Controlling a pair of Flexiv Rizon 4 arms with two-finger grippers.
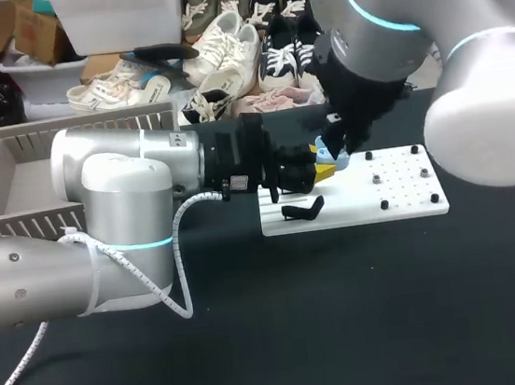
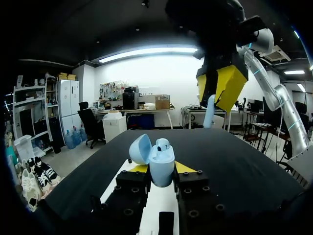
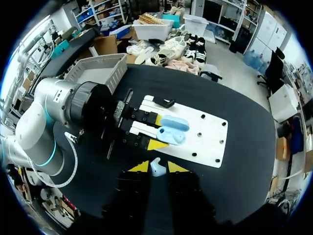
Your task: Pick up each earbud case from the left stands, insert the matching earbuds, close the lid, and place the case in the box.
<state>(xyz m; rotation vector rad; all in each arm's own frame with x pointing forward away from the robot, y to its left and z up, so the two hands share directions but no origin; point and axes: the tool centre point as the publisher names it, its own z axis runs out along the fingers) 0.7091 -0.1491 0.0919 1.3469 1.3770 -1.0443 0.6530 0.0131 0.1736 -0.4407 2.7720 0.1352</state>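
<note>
Risks, biggest item first.
- Left arm: the left gripper [image 2: 161,171] is clamped on the case [image 2: 161,159], one yellow tip on each side, holding it upright above the near end of the white board [image 1: 408,195]. The lid is hinged open. If this arm drifts or the grip is loose, a push from above could tip or twist the case.
- Right arm: the right gripper [image 3: 157,167] hangs above and a little beyond the case, pinched on a pale blue earbud [image 3: 156,169], stem down. If the stem is not lined up with the free socket, it may hit the case rim or the seated earbud [image 2: 163,144], which looks to fill one slot. Letting go early would drop it onto the board or the black table.
- Open lid: it stands beside the sockets and could be knocked by a yellow tip coming down.
- Box [image 1: 80,128]: well apart from the case, at the far left. Nothing is visible in it.

View differences.
- Left wrist view: the clearest one showing the seated earbud and the gap between the hanging stem and the case.
- Right wrist view: shows from above the sideways offset of earbud and case.
- Head view: the right arm hides most of both, but the black stand [image 1: 303,210] on the board is clear.
</note>
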